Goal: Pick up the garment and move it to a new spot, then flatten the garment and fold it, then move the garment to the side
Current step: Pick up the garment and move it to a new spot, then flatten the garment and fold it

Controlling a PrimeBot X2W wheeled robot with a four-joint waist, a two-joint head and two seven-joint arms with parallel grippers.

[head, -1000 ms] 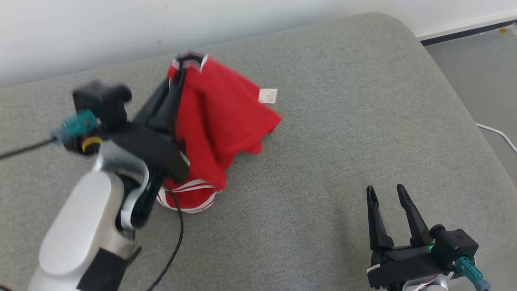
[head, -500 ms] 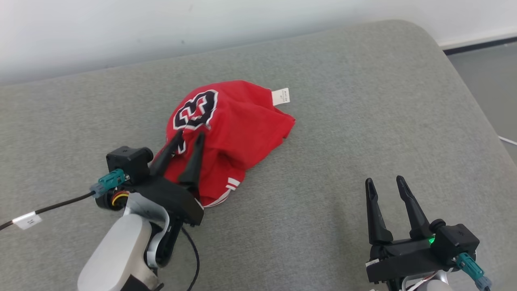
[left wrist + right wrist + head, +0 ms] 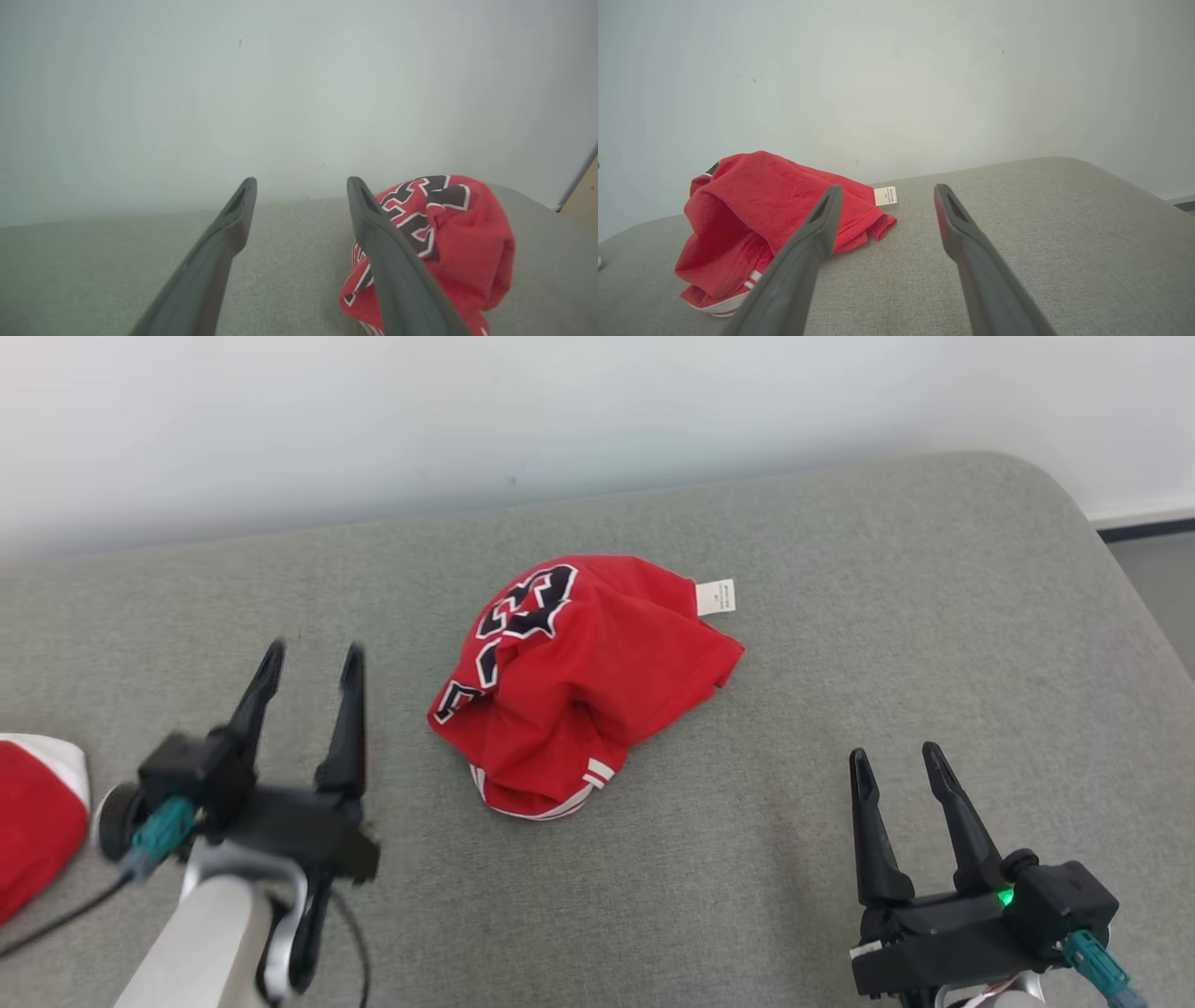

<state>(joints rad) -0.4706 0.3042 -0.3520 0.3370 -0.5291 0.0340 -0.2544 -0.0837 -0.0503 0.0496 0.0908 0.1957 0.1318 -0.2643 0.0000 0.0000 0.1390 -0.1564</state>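
Garment [image 3: 583, 686], red and crumpled, lies mid-cushion [image 3: 840, 569] in my head view, apart from my left gripper [image 3: 313, 653] and right gripper [image 3: 892, 754]. Both have their jaws spread and empty. Another red cloth [image 3: 33, 821] sits at the left edge. Left wrist view: the heap lies right of my parted fingers [image 3: 219, 252]. Right wrist view: it lies to the left, white tag [image 3: 885, 196] showing.

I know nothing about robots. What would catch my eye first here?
A bright red garment lies crumpled in a heap in the middle of the grey cushion, a white tag at its far edge. Nearer the camera, the left gripper and the right gripper flank it, both open and empty.
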